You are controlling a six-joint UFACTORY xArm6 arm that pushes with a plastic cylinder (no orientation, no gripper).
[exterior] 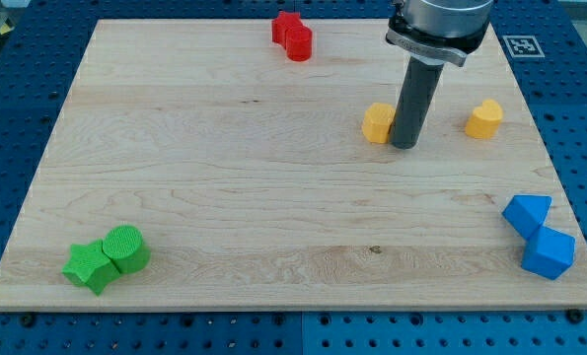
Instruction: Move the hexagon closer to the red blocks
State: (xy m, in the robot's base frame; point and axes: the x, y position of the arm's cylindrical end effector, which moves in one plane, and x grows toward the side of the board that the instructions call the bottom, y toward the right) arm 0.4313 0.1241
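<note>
My tip (pixel 404 145) rests on the wooden board (pixel 224 168), right of centre toward the view's top. A yellow block (pixel 377 123), seemingly the hexagon, sits right against the rod's left side. Two red blocks touch each other at the view's top centre: a star-like one (pixel 285 24) and a round one (pixel 300 42). They lie up and to the left of the yellow block, well apart from it. The rod hides the yellow block's right edge.
A second yellow block (pixel 484 118) sits to the right of the rod. A blue triangular block (pixel 526 213) and a blue cube-like block (pixel 549 252) sit at the bottom right. A green star (pixel 89 265) and a green cylinder (pixel 126 247) sit at the bottom left.
</note>
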